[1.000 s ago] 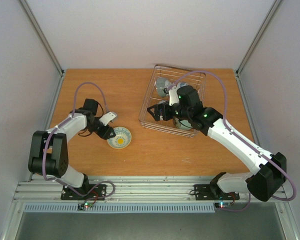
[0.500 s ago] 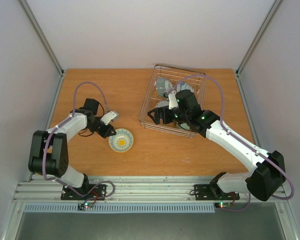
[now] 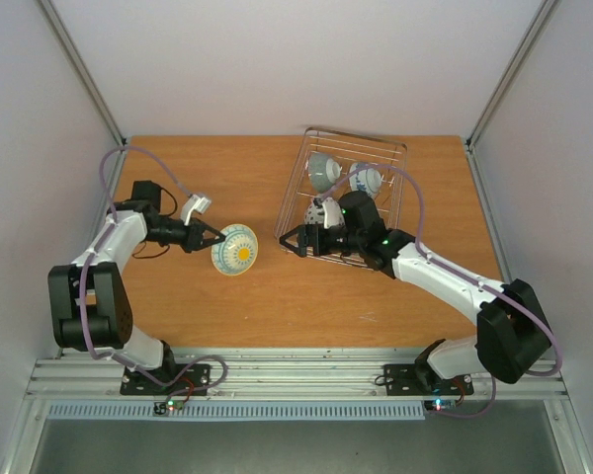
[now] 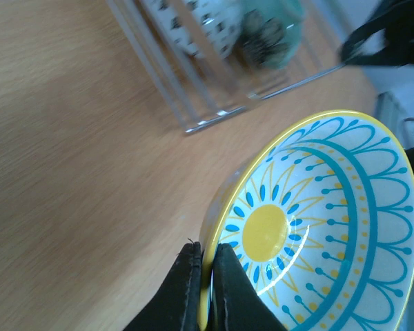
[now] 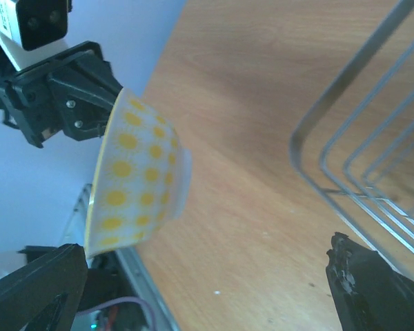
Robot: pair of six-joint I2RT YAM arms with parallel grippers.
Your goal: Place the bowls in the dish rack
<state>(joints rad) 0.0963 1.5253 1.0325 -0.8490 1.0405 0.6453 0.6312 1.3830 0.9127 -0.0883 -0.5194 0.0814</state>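
Pinching the rim of the bowl [image 3: 235, 249], left gripper [image 3: 215, 237] holds it tilted, mouth upward; right gripper [image 3: 289, 240] gapes.

Left gripper [image 3: 215, 237]: has closed on the rim of the yellow-and-blue bowl [image 3: 237, 249].
Yellow-and-blue bowl: lifted from lying flat, now tipped on edge.
Right gripper [image 3: 290, 240]: drawn back from inside the dish rack [image 3: 361, 137] to its near-left corner.
Pale bowls [image 3: 323, 170]: two in the rack, now uncovered by the arm.
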